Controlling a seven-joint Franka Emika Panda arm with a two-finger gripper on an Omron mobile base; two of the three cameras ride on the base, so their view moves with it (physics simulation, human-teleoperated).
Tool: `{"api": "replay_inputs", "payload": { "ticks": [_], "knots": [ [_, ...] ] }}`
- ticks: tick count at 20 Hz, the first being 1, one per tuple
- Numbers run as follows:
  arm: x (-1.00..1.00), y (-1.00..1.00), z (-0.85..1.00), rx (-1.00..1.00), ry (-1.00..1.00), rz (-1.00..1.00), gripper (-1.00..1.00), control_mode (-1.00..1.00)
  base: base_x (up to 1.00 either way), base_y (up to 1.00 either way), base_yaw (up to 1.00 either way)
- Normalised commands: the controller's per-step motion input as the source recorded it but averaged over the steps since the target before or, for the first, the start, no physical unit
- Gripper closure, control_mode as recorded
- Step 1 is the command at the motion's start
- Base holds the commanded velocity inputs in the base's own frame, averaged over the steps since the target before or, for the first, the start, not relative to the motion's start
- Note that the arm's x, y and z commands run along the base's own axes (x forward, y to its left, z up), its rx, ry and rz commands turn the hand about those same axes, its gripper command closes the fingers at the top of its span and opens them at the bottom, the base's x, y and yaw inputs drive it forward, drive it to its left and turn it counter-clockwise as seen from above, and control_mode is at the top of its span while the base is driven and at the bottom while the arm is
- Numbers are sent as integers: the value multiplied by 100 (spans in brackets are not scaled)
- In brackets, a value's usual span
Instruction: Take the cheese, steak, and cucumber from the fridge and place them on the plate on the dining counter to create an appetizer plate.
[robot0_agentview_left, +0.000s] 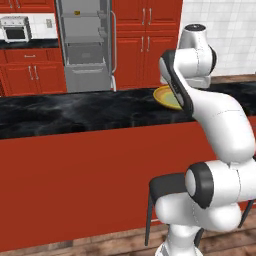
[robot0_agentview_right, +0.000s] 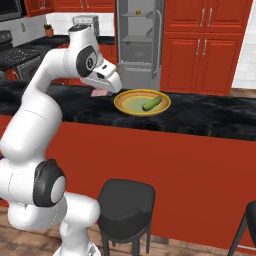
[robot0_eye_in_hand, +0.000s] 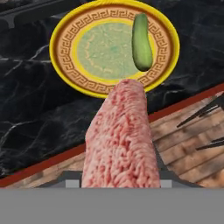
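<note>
My gripper is shut on the steak, a pinkish-red marbled slab that sticks out ahead of the fingers. It hangs over the near edge of the dining counter, just short of the plate. The cucumber lies on the plate's right side. From the right base view, the steak peeks out under the hand, left of the plate and cucumber. The arm partly covers the plate in the left base view. The fridge stands open behind; a small yellow thing on its top shelf may be the cheese.
A black stool stands in front of the counter's red panel, below the arm. Another stool's legs show at the far right. Red cabinets flank the fridge, and a toaster oven sits on the back counter.
</note>
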Motion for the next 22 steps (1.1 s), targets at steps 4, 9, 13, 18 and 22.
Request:
{"api": "replay_inputs", "payload": {
  "ticks": [4,9,13,18,22],
  "knots": [
    [98,-20,-15,0,0,0,100,-100,0,0,0],
    [81,-24,-29,0,0,0,100,-100,0,0,0],
    [62,-19,-34,0,0,0,100,-100,0,0,0],
    [46,-19,-34,0,0,0,100,-100,0,0,0],
    [23,-21,-33,-1,0,0,100,-100,0,0,0]
  ]
}}
